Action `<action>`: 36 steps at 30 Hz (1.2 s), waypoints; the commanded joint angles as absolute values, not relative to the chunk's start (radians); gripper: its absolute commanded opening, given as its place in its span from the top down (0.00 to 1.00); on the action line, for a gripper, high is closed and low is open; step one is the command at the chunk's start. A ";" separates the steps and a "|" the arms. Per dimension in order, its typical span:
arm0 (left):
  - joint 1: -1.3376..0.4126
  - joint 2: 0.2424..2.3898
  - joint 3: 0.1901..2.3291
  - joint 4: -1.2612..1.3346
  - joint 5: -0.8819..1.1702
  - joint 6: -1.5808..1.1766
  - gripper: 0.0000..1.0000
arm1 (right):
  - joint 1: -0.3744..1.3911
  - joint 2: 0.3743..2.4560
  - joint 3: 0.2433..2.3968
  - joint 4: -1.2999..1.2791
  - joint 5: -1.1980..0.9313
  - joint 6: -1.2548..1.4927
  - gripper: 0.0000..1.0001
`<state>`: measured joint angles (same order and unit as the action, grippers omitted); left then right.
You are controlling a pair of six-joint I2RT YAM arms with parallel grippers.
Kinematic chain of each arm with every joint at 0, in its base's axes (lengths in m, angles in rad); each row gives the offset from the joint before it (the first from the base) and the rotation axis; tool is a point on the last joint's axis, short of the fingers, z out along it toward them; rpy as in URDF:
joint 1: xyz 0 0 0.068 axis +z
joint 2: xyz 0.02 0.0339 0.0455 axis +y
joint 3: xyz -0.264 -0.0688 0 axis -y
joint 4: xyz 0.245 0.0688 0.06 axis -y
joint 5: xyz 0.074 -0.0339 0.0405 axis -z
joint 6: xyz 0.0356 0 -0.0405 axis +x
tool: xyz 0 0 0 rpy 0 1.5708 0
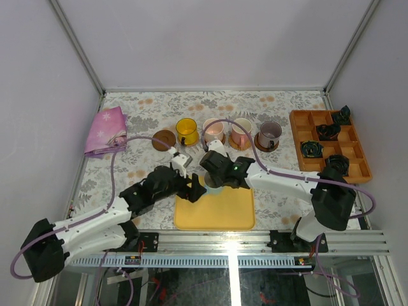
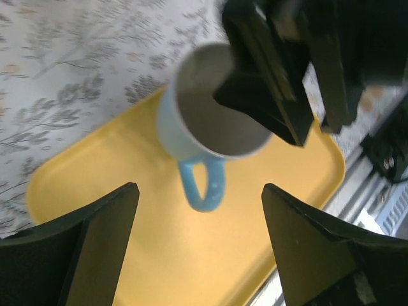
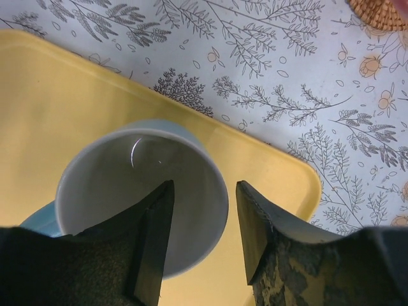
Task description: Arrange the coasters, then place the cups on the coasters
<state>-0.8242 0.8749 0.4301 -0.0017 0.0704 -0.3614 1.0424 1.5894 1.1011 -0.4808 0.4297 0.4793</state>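
my right end effector (image 3: 203,191) straddles the white-and-blue cup's (image 3: 127,191) rim, one finger inside and one outside, parted and not pinching. the cup is at the yellow tray's (image 3: 57,95) far edge. its handle points toward my left end effector (image 2: 197,191), wide open and empty.

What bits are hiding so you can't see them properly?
Top view: the right gripper covers most of the blue cup on the yellow tray.
Left wrist view: that cup is blurred, its rim partly blocked by the right gripper.
Right wrist view: a finger hides most of the cup's handle; the top edge clips a woven coaster.
Top view: black things in the orange tray are too small to identify.
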 commanded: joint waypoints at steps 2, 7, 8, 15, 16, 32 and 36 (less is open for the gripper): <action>-0.976 0.959 0.523 -0.009 -0.022 -0.248 0.21 | 1.040 1.502 1.119 -0.483 0.454 0.492 0.48; -1.069 1.045 0.580 -0.051 -0.142 -0.217 0.21 | 1.040 1.431 1.121 -0.509 0.502 0.496 0.47; -1.076 1.059 0.590 -0.055 -0.153 -0.215 0.21 | 1.040 1.415 1.121 -0.513 0.511 0.497 0.47; -1.106 1.094 0.628 -0.088 -0.234 -0.208 0.21 | 1.040 1.290 1.086 -0.514 0.551 0.509 0.46; -1.107 1.084 0.631 -0.092 -0.242 -0.206 0.21 | 1.040 1.273 1.081 -0.514 0.559 0.512 0.46; -1.109 1.146 0.607 -0.086 -0.287 -0.164 0.36 | 1.040 1.013 1.005 -0.519 0.732 0.568 0.47; -1.108 1.192 0.614 -0.081 -0.286 -0.149 0.40 | 1.040 0.993 0.996 -0.524 0.743 0.577 0.47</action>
